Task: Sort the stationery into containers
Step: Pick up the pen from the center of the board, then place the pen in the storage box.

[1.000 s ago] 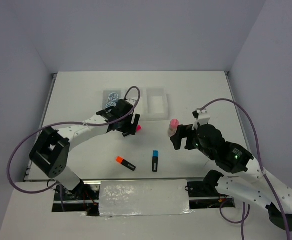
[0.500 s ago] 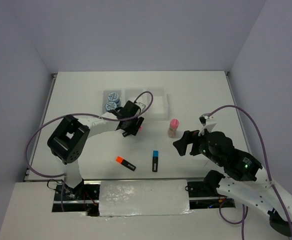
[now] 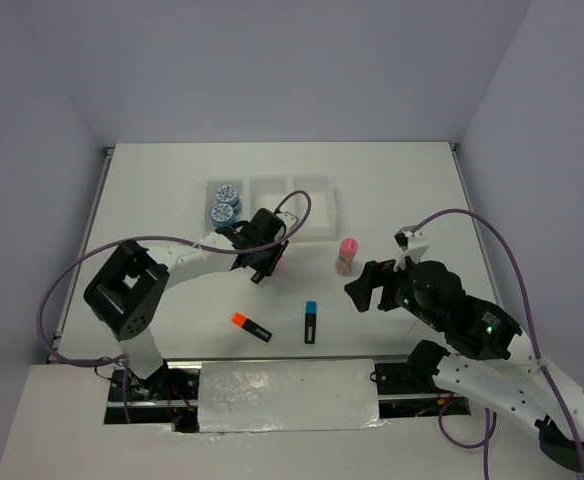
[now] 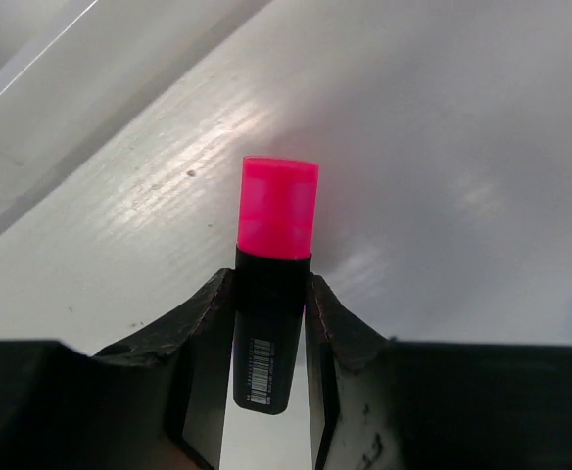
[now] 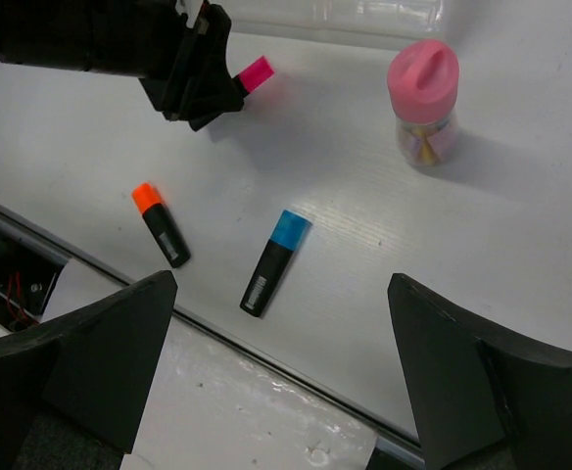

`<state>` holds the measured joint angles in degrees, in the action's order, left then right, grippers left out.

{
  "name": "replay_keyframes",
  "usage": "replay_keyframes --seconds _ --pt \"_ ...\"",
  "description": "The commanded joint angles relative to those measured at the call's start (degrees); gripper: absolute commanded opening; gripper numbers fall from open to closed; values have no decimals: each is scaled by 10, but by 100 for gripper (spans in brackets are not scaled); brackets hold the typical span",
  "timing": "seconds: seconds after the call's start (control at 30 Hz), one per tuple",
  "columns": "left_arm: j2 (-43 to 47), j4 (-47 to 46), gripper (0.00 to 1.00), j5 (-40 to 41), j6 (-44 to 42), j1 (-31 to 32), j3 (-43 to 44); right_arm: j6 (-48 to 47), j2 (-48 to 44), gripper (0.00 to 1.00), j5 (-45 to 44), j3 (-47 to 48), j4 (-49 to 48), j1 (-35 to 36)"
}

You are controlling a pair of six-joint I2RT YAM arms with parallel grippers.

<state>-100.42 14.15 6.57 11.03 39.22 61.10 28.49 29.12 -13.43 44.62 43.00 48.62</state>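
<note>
My left gripper (image 3: 269,262) is shut on the black pink-capped marker (image 4: 278,206) low over the table, just in front of the white three-part tray (image 3: 312,205). The cap sticks out past the fingertips (image 4: 217,294). Two blue-and-white discs (image 3: 222,202) lie in the tray's left compartment. The tan pink-capped cylinder (image 3: 347,255) (image 5: 423,98) stands upright right of the tray. The orange-capped marker (image 3: 252,326) (image 5: 161,223) and blue-capped marker (image 3: 311,322) (image 5: 274,259) lie near the front edge. My right gripper (image 3: 364,288) (image 5: 284,333) hangs open above the table beside the cylinder, holding nothing.
A metal strip with a white sheet (image 3: 287,395) runs along the table's near edge between the arm bases. Purple cables (image 3: 492,250) loop from both arms. Grey walls close in the table at the back and sides.
The left gripper has moved down and closed on the pink-capped marker. The right gripper has barely moved beside the cylinder, which still stands free on the table.
</note>
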Motion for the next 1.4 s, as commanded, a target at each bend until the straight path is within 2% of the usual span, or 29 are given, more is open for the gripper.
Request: replay_keyframes --seconds 0.0,0.17,0.23,0.33,0.5,0.67,0.83,1.03,1.13,1.27,1.37 --pt "65 10 6 -14 20 15 21 3 8 96 4 6 -26 3" --pt "113 46 2 39 51 15 75 19 38 95 7 -8 -27 3" --pt "115 60 4 89 66 14 111 23 37 95 17 -15 -39 3" --pt "88 85 6 159 93 4 176 30 25 95 25 -22 -51 4" --pt "16 62 15 200 131 -41 269 56 37 94 51 -35 -61 4" --pt "-48 52 15 165 157 -80 333 99 76 92 49 -56 -63 14" --pt "-98 36 24 157 155 -96 353 133 110 92 10 -67 -80 72" --pt "-137 10 24 122 160 -101 349 173 239 92 -66 -14 -54 137" --pt "-156 3 25 121 166 -103 349 191 301 92 -70 -6 -80 154" --pt "-181 -3 40 114 168 -105 358 194 362 92 -61 -3 -122 169" --pt "-199 10 58 109 176 -108 366 201 401 92 -79 4 -125 169"
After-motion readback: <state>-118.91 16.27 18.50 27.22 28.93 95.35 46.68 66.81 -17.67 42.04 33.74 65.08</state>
